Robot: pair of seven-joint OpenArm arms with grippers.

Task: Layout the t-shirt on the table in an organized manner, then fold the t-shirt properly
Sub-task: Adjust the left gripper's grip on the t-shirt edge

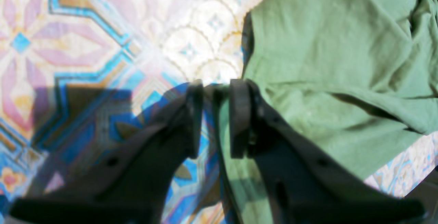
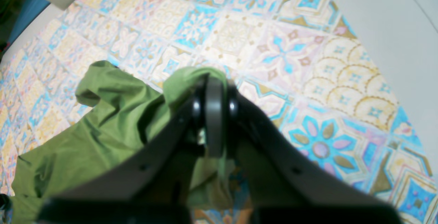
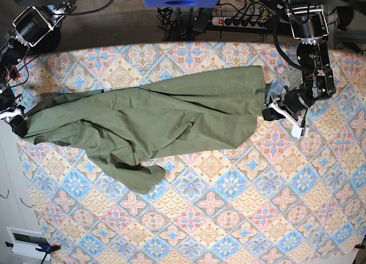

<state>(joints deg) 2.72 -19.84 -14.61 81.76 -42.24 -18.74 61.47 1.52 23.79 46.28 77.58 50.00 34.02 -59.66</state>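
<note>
Olive-green t-shirt (image 3: 160, 118) stretched across worktop (image 3: 240, 218), left fingers (image 1: 212, 94) opening beside one edge, right fingers (image 2: 214, 87) pressed together on bunched cloth at the opposite end; soft, light, limp, so best held at hems or shoulders.

A: Right wrist view, what's the right gripper (image 2: 215, 114) doing?
B: Its jaws are pressed together, clamped on a bunched fold of the t-shirt (image 2: 102, 124). Green cloth wraps over the fingertips and hangs down below them.
A: Rest of the shirt?
B: It trails off to the lower left, crumpled, with deep creases and one raised lump near the top edge of the fabric.
A: Surface?
B: The table (image 2: 280, 46), with its blue, pink and cream tile pattern, runs to the upper right. A plain pale floor (image 2: 393, 22) lies beyond its edge.
</note>
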